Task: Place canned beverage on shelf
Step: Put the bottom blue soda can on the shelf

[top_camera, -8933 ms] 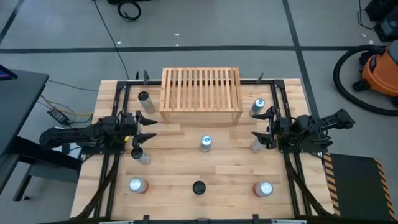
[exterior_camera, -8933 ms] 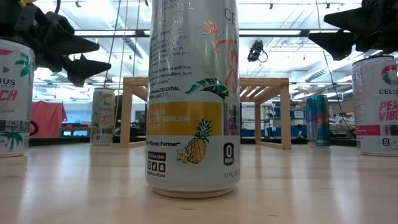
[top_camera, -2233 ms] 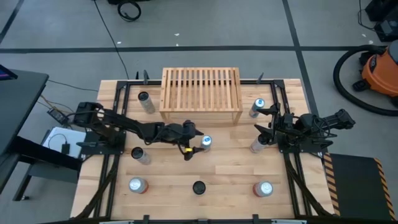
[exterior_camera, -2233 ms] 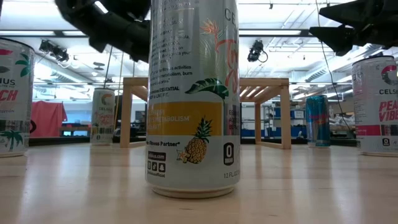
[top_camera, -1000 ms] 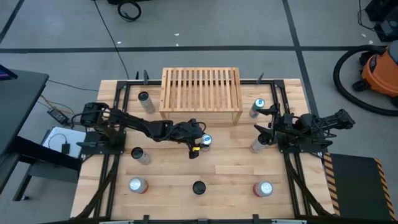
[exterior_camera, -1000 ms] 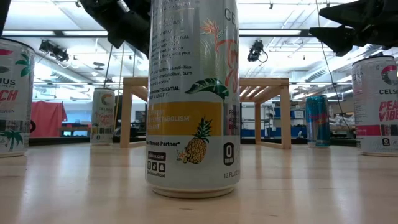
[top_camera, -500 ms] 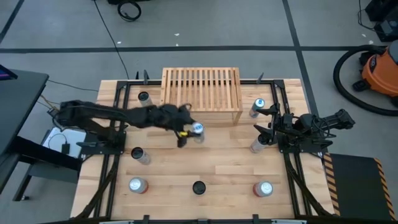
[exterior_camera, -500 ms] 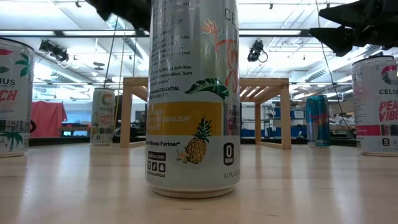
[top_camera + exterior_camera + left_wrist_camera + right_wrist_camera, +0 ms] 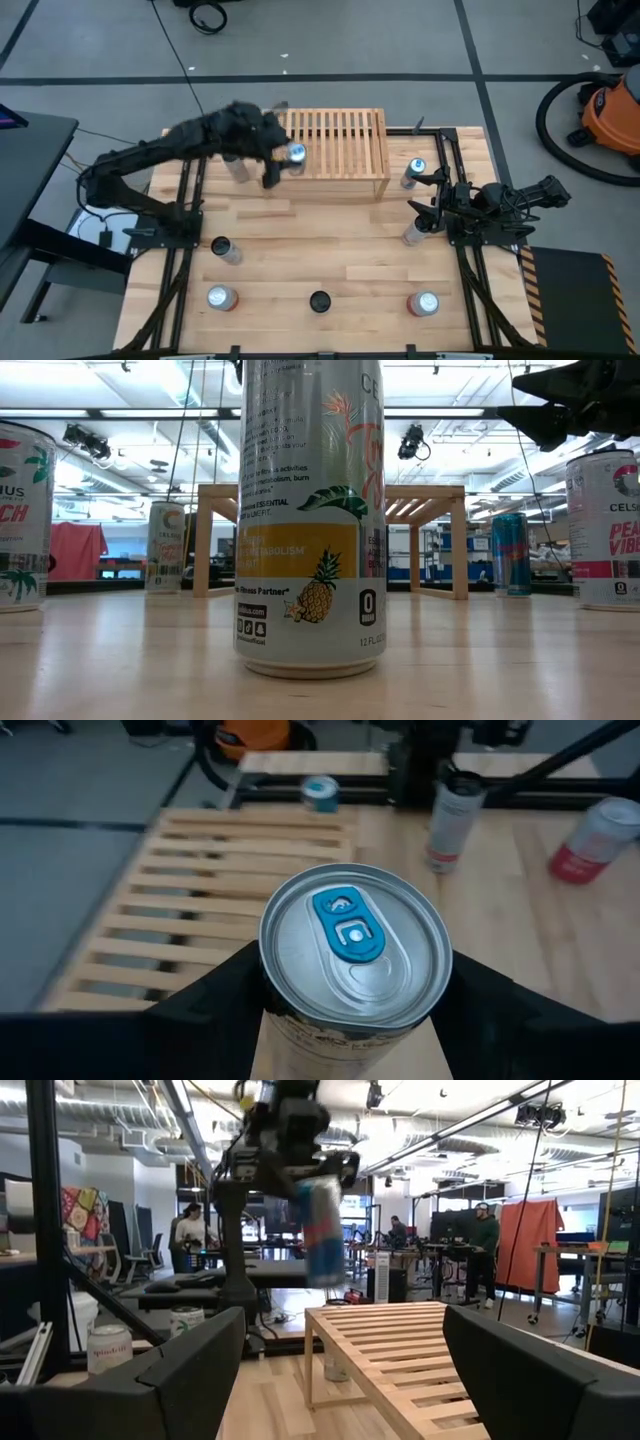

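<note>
The left gripper is closed around a can with a silver top and a blue tab. It holds the can up in the air, over the left part of the shelf, whose thin wood slats lie just under it. I cannot read any words on this can.

Far from that gripper, close to the low camera, stands a big can with a pineapple picture and the words "12 FL OZ". Another can on the counter says "CELSIUS".

The right gripper waits at the right side, fingers spread apart, holding nothing. The room behind has desks and people.
</note>
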Controlling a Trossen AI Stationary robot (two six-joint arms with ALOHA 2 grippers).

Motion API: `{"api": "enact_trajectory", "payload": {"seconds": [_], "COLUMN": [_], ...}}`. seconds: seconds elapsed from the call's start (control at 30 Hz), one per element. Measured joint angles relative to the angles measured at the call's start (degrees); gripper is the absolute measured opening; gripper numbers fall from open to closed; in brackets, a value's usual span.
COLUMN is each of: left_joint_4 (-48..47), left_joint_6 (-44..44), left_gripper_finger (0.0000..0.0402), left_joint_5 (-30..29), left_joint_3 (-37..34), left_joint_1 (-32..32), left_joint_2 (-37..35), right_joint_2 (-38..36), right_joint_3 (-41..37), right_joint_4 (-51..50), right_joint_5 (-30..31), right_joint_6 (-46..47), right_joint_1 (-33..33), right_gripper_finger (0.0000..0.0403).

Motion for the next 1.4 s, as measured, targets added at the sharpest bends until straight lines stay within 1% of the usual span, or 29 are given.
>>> {"api": "enact_trajectory", "payload": {"seconds": [0.07,0.17,0.2,0.23,0.33,0.47,0.63,0.7,0.87,0.97,1.13,1.3,1.4], "left_joint_4": [-0.89,-1.61,-1.84,-1.78,-1.18,-1.51,-1.26,-0.62,1.04,3.34,2.2,-0.58,-0.47], "left_joint_6": [2.05,4.62,5.2,5.8,7.29,7.52,8.93,8.98,11.43,10.27,9.04,8.91,9.16], "left_gripper_finger": [0.024,0.024,0.024,0.024,0.024,0.024,0.024,0.024,0.024,0.024,0.024,0.024,0.0241], "left_joint_5": [3.57,11.7,13.56,14.67,15.61,22.62,28.47,30.61,31.84,32.1,31.64,31.99,31.91], "left_joint_3": [1.01,0.95,0.94,0.94,1.0,0.9,0.92,0.89,0.94,0.94,0.94,0.98,0.98], "left_joint_1": [3.19,8.66,10.58,12.46,18.21,25.55,31.96,33.2,35.34,36.3,37.22,37.13,37.35], "left_joint_2": [-0.06,0.23,0.24,0.17,0.42,1.27,4.3,5.79,9.11,10.73,12.18,12.18,12.18], "right_joint_2": [0.0,0.0,0.0,0.0,0.0,0.0,0.0,0.0,0.01,0.0,0.0,0.0,0.0], "right_joint_3": [0.0,0.0,0.0,-0.01,0.0,0.0,0.0,0.0,0.0,0.0,-0.02,-0.01,0.0], "right_joint_4": [-0.08,-0.41,-0.46,-0.46,-0.46,-0.48,-0.52,-0.53,-0.54,-0.65,-1.06,-1.25,-1.26], "right_joint_5": [0.0,0.0,0.0,0.0,0.0,0.0,0.0,0.0,0.0,0.0,0.0,0.01,0.02], "right_joint_6": [0.0,0.0,0.0,0.0,0.0,0.0,0.0,0.0,0.0,0.0,0.0,0.0,0.0], "right_joint_1": [-0.02,0.0,0.0,-0.01,0.0,-0.01,-0.02,0.0,-0.01,0.0,0.0,-0.01,0.0], "right_gripper_finger": [0.0352,0.0352,0.0352,0.0352,0.0352,0.0352,0.0352,0.0352,0.0352,0.0352,0.0352,0.0352,0.0352]}}
